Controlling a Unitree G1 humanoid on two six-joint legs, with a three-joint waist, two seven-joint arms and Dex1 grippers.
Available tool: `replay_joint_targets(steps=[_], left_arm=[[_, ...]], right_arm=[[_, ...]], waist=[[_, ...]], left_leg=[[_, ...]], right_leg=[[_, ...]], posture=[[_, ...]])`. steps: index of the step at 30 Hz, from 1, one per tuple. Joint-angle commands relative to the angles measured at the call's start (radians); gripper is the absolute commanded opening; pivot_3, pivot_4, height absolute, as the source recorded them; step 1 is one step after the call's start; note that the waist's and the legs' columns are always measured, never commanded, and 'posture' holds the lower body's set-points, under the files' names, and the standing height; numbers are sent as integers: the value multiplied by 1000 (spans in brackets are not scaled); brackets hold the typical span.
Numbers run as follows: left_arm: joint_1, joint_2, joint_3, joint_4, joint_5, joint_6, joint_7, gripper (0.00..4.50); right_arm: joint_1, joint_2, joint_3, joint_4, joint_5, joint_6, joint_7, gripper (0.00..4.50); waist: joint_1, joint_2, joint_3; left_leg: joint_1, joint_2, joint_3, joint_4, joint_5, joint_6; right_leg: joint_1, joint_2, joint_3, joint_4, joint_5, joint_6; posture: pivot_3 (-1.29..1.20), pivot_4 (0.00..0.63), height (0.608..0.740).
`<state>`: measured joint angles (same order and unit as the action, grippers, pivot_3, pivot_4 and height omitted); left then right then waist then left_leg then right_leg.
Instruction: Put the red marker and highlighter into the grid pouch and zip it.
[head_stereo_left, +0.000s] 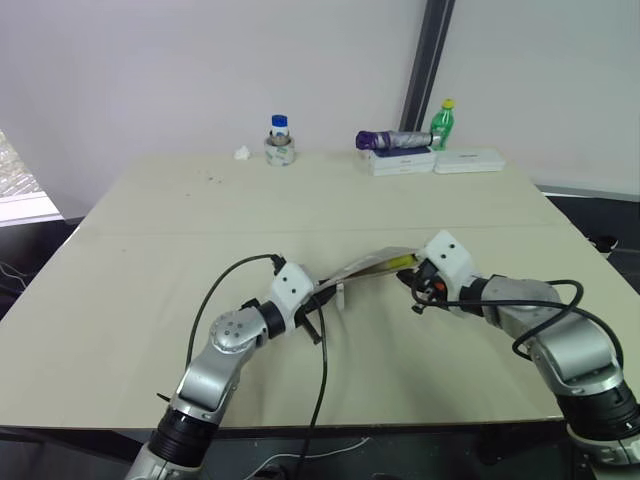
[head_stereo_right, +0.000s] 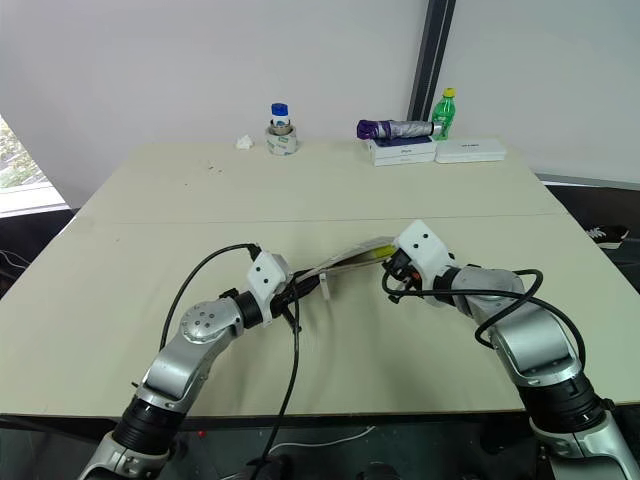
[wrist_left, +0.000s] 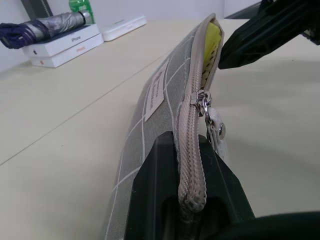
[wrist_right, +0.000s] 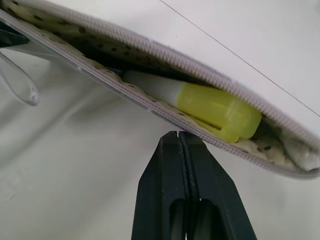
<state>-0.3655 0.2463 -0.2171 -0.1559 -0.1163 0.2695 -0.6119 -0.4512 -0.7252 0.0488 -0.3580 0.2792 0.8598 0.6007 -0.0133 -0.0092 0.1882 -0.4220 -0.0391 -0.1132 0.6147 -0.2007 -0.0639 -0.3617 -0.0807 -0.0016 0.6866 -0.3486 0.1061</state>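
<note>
Grey grid pouch (wrist_left: 165, 107) with thin white lines and a small white label, held off the desk (head_stereo_left: 150, 250) between both arms, zipper edge up. Zipper part open, pull (wrist_left: 216, 127) dangling. Left tool (wrist_left: 192, 200) clamped shut on pouch's near end. Pale-bodied highlighter (wrist_right: 210, 107) with bright yellow end lying inside the mouth (dotted lining visible). Right tool (wrist_right: 181, 142) fully closed, empty, tip just beside pouch's open edge.

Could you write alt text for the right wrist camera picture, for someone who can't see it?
A yellow highlighter lies inside the open grid pouch, its bright cap near the mouth. Just below the pouch's edge, the right gripper has its two black fingers pressed shut, holding nothing.
</note>
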Motion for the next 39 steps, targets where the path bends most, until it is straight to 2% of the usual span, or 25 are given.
replay_joint_targets(steps=[1,6,7,8,12,19,24,27,31,39], left_arm=[[-24,-53,60,-39,-125,129,14,0],[-105,-98,125,1,-242,297,26,0],[-116,-99,130,6,-256,314,20,0],[-144,-103,143,17,-293,363,8,0],[-228,-103,156,43,-380,495,-18,0],[-326,-126,142,110,-378,522,0,0],[-326,-127,111,121,-344,495,0,0],[-316,-141,108,103,-346,501,9,0],[-309,-143,110,99,-339,491,21,0],[-294,-103,96,103,-297,430,8,0]], right_arm=[[10,-27,-49,-59,19,-53,42,39],[22,-23,-98,-140,137,-37,123,39],[24,-20,-99,-152,151,-30,126,556],[20,5,-105,-170,177,-10,109,865],[6,79,-104,-199,213,41,36,2827],[-42,230,-84,-184,208,137,-145,2827],[-57,276,-72,-175,203,164,-204,2827],[-58,297,-74,-168,207,169,-224,1934],[-59,293,-75,-165,208,167,-224,41],[-63,247,-97,-154,207,157,-204,12]], waist=[[0,0,0],[0,0,0],[0,0,0],[-1,0,0],[-2,-1,0],[-5,-1,0],[-3,-1,0],[-2,-1,0],[-2,-1,0],[-3,-1,0]], left_leg=[[0,0,0,0,0,0],[0,0,0,0,0,0],[0,0,0,0,0,0],[0,0,0,0,0,0],[0,0,-1,0,0,0],[0,0,-1,0,0,0],[0,0,-1,-1,0,0],[0,0,-1,0,0,0],[0,0,-1,0,0,0],[0,0,-1,-1,0,0]], right_leg=[[0,0,0,0,0,0],[0,0,-1,0,0,0],[0,0,-1,0,0,0],[0,1,-1,0,0,0],[0,1,-1,0,0,0],[0,0,-1,0,0,0],[-1,1,0,0,0,0],[-1,0,0,0,0,0],[-1,0,0,0,0,0],[-1,0,0,0,0,0]], posture=[[0,150,737],[0,150,737],[0,150,737],[0,150,737],[0,150,737],[0,150,737],[0,150,737],[0,150,737],[0,150,737],[0,150,737]])
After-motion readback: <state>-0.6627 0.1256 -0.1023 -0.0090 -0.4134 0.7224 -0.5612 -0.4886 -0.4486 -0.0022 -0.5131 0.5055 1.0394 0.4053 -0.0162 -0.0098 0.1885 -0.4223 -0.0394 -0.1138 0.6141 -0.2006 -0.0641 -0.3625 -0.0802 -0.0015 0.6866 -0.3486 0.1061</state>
